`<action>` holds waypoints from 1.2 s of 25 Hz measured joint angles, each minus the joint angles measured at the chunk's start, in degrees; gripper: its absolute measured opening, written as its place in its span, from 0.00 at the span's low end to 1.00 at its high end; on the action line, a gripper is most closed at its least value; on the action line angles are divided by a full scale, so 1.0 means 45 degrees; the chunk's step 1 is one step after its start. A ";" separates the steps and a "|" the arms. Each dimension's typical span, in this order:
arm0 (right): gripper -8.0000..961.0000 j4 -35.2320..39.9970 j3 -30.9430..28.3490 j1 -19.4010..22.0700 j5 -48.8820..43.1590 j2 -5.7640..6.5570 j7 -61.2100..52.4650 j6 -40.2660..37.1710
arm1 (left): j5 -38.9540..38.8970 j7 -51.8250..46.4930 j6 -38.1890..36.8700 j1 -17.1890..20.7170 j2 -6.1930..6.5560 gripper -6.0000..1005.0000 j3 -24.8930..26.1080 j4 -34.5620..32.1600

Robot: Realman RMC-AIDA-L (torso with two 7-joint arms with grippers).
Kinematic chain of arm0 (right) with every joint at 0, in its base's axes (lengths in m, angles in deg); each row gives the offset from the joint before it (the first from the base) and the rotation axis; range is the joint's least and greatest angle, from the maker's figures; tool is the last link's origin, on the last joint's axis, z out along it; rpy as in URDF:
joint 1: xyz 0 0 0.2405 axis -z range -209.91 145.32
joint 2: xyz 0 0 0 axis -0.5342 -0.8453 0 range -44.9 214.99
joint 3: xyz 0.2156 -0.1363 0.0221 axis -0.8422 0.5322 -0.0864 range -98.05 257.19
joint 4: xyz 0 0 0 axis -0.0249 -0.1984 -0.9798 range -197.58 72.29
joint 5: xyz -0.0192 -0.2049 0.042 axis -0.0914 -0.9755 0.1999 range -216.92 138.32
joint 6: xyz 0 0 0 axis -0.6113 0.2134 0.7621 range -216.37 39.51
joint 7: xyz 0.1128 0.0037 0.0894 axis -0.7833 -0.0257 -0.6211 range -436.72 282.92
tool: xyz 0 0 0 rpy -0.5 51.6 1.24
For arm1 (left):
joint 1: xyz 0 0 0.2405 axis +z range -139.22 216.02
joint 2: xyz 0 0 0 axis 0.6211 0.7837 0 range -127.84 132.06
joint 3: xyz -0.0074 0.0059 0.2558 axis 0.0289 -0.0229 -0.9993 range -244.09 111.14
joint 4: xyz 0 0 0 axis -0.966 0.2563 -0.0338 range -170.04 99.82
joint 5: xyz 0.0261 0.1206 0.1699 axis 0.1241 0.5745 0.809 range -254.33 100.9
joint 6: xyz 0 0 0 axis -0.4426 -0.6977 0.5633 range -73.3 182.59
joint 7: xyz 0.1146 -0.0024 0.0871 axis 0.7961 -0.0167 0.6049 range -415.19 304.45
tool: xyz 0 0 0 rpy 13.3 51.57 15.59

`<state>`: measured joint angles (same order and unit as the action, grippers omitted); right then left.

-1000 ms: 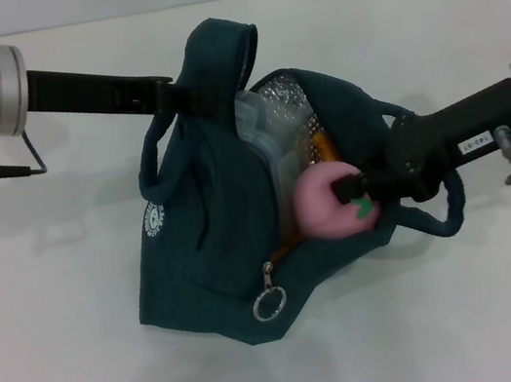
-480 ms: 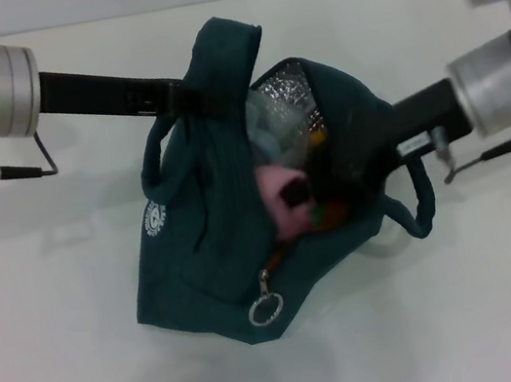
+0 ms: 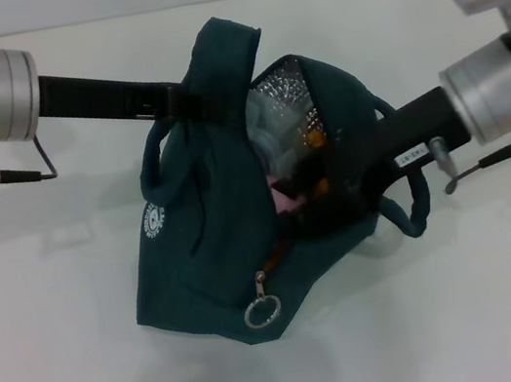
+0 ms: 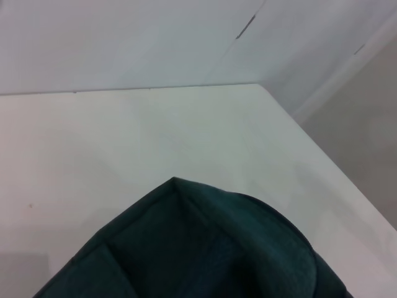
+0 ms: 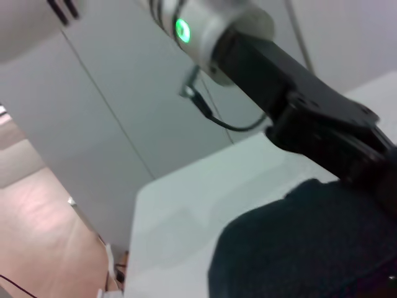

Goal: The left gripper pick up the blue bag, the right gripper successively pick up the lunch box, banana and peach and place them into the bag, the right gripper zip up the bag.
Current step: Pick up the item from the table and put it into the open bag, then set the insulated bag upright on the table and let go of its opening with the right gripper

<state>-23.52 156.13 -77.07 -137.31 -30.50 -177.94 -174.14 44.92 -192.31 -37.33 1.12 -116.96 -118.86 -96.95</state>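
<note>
Peach (image 3: pixel 284 195) now deeper in blue bag (image 3: pixel 208 259)

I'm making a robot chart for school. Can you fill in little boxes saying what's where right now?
bag: on the white table, mouth open
left gripper: holds the bag's top edge up
right gripper: reaching into the bag; fingers hidden
peach: inside the bag, only a pink bit shows
lunch box: inside, against the foil lining
zip pull: hanging at the front, bag unzipped

Head overhead, wrists close, sharing perhaps bag (image 3: pixel 206 249)
</note>
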 joint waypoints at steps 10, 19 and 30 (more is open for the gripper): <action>0.56 0.1476 -0.3352 0.2050 0.0370 0.0047 0.0411 -0.2897 | -0.0002 0.0001 -0.0012 0.0062 0.0056 0.06 0.0003 0.0056; 0.55 0.1127 -0.6167 0.4646 0.0262 0.0231 0.3402 -0.2955 | 0.0072 0.0001 -0.0010 0.0075 0.0069 0.06 0.0050 0.0091; 0.55 -0.1709 -0.5668 0.3672 -0.0258 0.0056 0.5338 0.0609 | 0.0104 -0.0005 -0.0010 0.0029 0.0100 0.07 0.0019 0.0092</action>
<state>-31.21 130.62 -60.54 -138.48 -30.25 -153.93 -171.40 45.39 -192.33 -37.38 1.25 -116.51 -118.77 -96.54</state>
